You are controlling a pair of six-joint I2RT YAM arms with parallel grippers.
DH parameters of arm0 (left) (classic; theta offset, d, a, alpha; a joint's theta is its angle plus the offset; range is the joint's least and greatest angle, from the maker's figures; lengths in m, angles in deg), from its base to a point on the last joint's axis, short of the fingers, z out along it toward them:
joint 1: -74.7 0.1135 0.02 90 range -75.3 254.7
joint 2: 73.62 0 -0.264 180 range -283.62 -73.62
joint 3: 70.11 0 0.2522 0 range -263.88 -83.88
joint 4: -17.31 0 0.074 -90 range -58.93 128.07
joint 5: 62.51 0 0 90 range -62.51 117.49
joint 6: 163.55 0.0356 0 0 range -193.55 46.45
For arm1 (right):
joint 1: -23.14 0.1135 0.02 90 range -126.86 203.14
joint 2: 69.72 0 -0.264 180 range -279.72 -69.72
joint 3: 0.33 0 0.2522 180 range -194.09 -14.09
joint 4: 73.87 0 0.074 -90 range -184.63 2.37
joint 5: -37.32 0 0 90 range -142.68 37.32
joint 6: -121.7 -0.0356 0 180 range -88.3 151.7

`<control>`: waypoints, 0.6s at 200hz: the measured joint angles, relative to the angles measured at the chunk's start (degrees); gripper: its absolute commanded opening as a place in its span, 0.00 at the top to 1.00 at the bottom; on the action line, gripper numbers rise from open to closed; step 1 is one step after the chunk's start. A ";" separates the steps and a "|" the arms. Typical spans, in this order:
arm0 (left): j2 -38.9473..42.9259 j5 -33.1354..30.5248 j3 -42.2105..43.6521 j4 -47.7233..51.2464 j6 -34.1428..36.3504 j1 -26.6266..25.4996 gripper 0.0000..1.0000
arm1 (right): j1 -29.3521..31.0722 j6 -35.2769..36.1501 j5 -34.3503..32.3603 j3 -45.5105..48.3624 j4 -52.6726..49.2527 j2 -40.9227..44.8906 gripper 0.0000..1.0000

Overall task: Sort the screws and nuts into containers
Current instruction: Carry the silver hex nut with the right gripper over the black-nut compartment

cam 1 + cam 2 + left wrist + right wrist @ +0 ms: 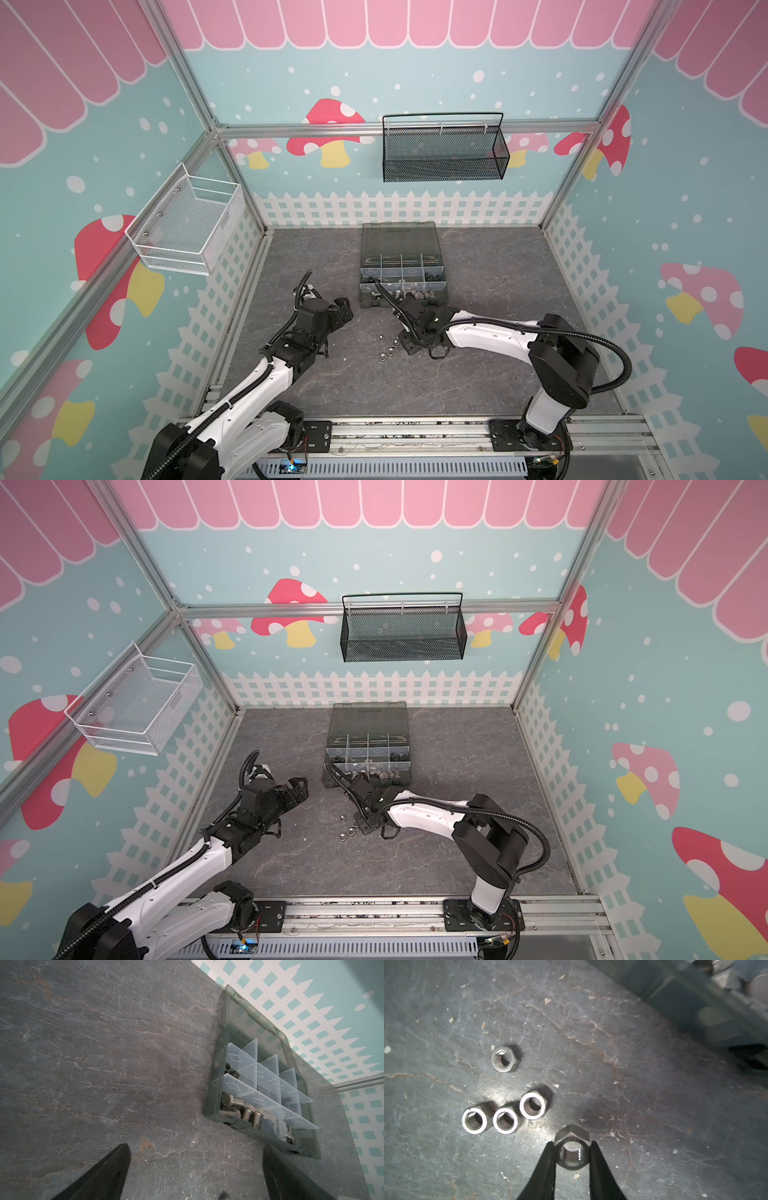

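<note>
Status: the right fingers (551, 1153) are nearly closed on one silver hex nut (572, 1154). It is pinched across two opposite flats, with the threaded bore facing the wrist camera. I cannot tell whether it is clear of the tabletop (498, 332).

The left fingers (120, 1159) are spread wide and hold nothing. They hang over bare tabletop to the left of the organiser case (212, 1109).

Four more loose nuts (505, 1120) lie flat just left of the held one: three sit close together in a row and a fourth (504, 1059) lies apart. The containers (268, 1076) sit in the case, directly beyond the right arm. Silver screws (247, 1113) are already piled in the near row.

Handling assessment: I judge the nut to be rigid, dense for its size and smooth-faced. It will not deform, but it could pivot or squirt out if pinched on its corners. The flats are the correct place to hold it, and the present hold looks centred. Once released it could bounce or roll, so I would release it low inside a compartment.
</note>
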 measured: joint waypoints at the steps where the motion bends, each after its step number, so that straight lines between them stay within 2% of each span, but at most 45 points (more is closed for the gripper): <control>1: 0.00 0.00 0.00 0.00 -0.02 0.00 0.00 | -0.04 0.00 -0.02 0.00 0.00 0.04 1.00; 56: 0.00 -0.02 0.00 -0.02 -0.11 0.02 0.00 | -4.96 0.55 -1.51 -0.72 1.07 2.58 1.00; 120: 0.00 -0.04 0.00 -0.26 -0.11 0.00 0.00 | -10.73 3.63 -1.03 -9.35 5.64 2.16 1.00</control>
